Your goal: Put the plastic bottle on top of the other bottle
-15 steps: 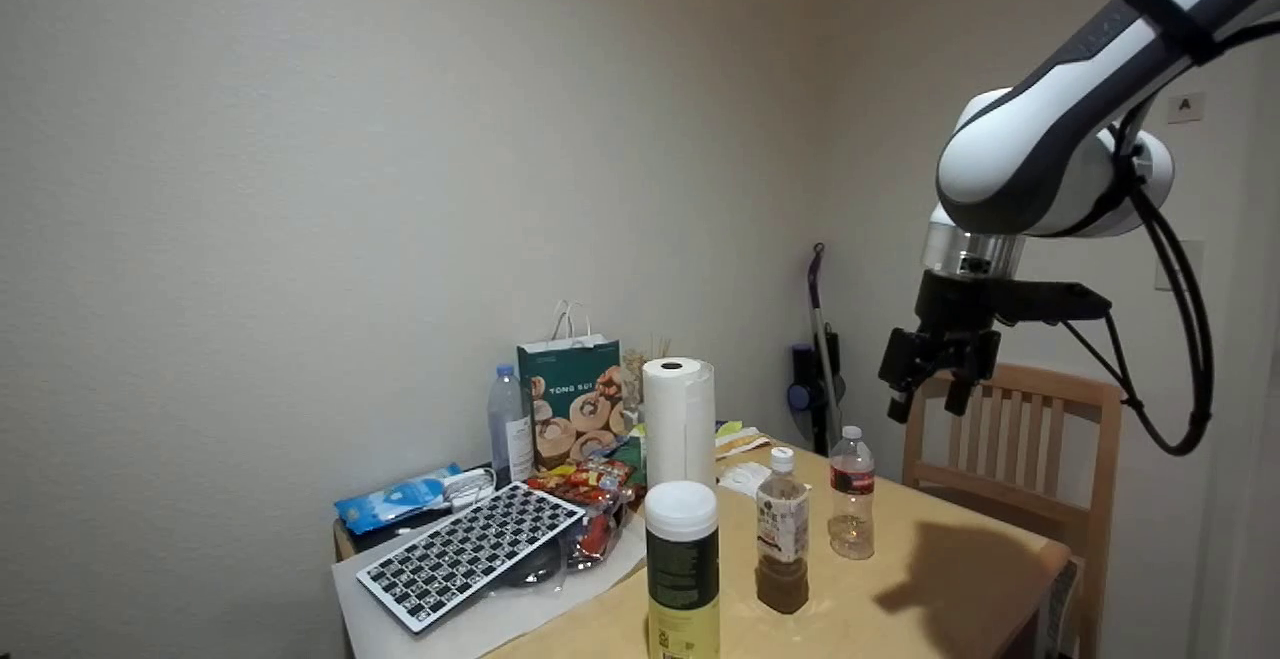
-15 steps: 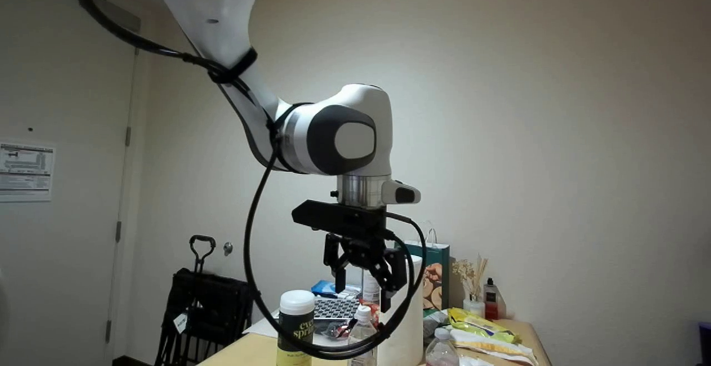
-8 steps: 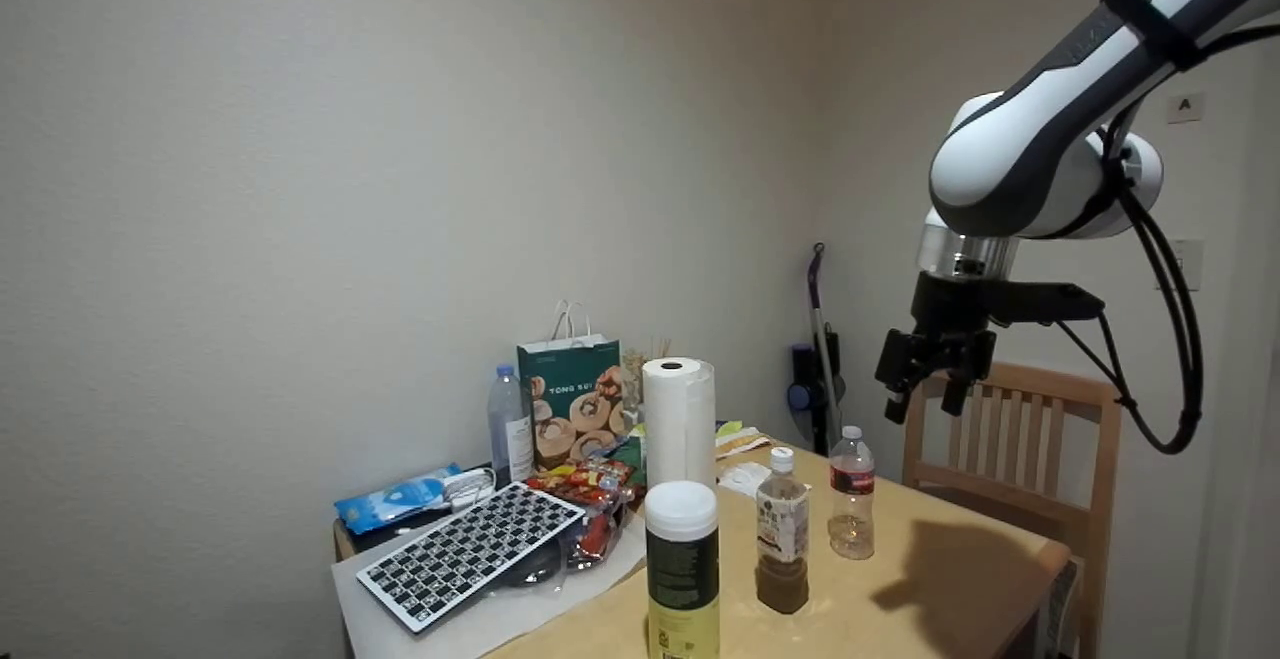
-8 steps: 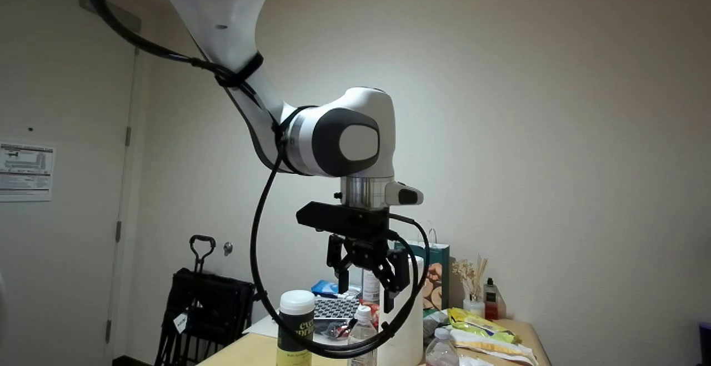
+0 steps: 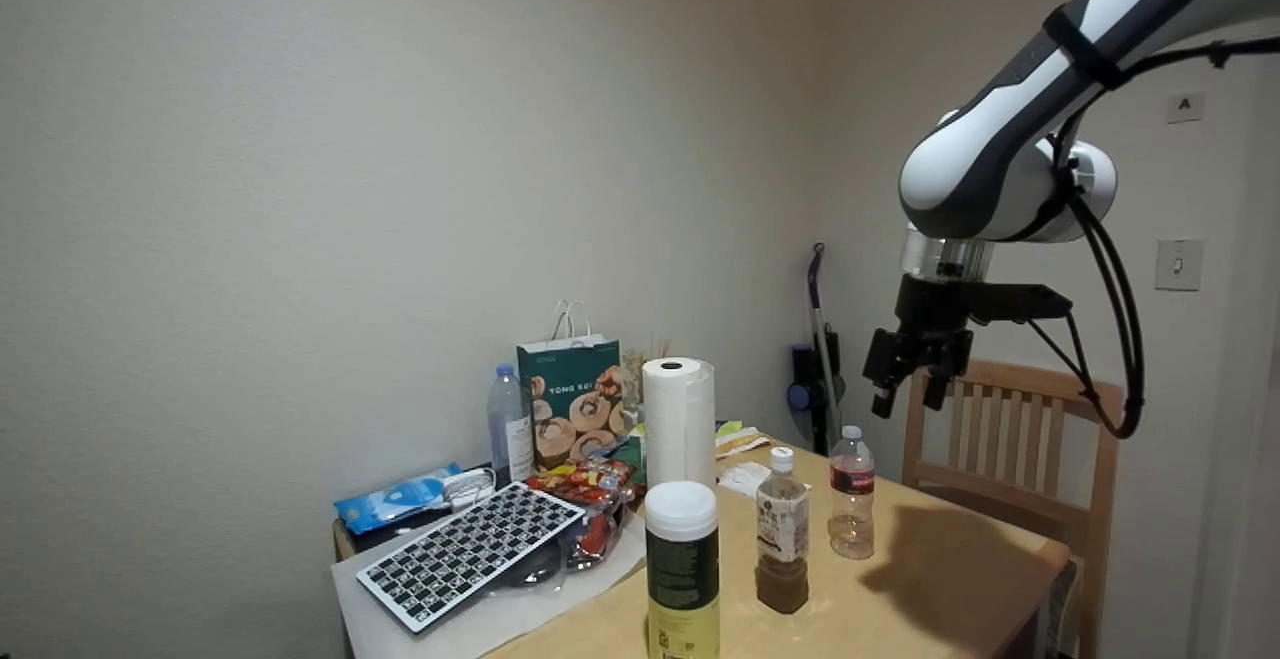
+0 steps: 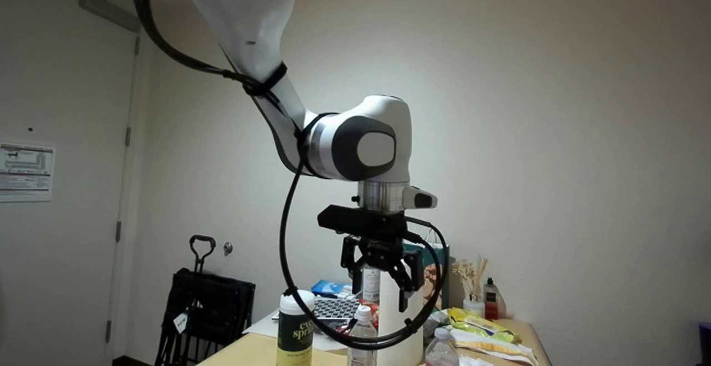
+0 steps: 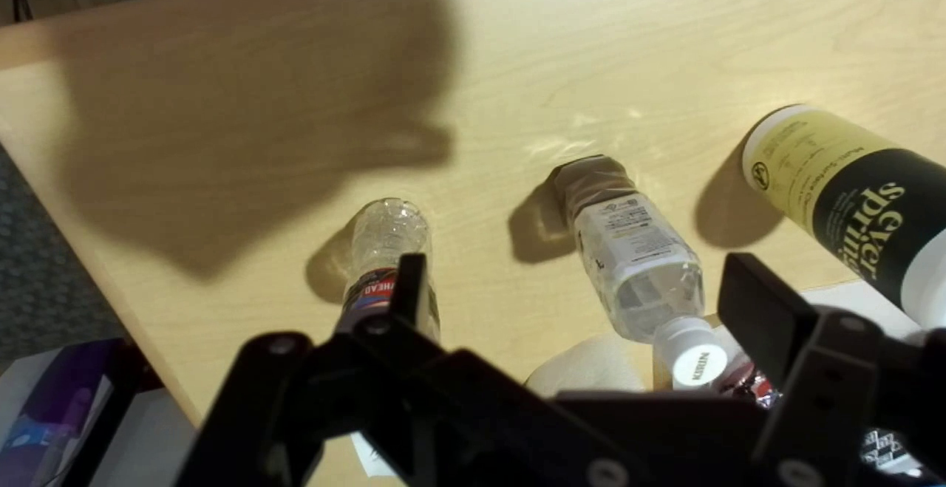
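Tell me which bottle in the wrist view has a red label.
The clear, slim plastic bottle, leftmost there, banded red and black. The brown-bottomed plastic bottle has a white label; the broad yellow-and-black cylindrical bottle shows no red.

Plastic bottle (image 5: pixel 852 499), clear, reddish label, stands upright, right and farther in an exterior view. Other bottle (image 5: pixel 683 571), yellow and black, white cap, upright, nearer, left.
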Motion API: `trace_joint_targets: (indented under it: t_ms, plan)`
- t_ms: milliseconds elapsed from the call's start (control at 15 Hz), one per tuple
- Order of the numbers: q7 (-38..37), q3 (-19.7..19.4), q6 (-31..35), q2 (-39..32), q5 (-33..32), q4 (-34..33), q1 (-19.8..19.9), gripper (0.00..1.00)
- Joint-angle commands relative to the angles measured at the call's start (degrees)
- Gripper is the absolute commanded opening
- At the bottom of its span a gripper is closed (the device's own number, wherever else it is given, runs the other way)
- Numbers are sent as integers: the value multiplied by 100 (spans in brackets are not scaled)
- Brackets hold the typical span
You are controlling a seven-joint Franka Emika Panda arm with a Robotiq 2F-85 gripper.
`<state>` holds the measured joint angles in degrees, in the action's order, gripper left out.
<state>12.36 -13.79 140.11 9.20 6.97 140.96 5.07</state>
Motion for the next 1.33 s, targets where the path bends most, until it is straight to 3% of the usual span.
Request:
trace_joint_targets:
  t_ms: [0, 67, 133, 667, 1267]
  plan:
    - [518, -30, -304, -877, 170, -837, 125, 100]
    - [505, -14, -385, -1074, 150, -1025, 172, 100]
    - [220, 89, -169, -587, 43, -561, 181, 100]
    - [217, 139, -185, -727, 38, -688, 210, 100]
    - [256, 220, -284, -2072, -24, -2061, 378, 100]
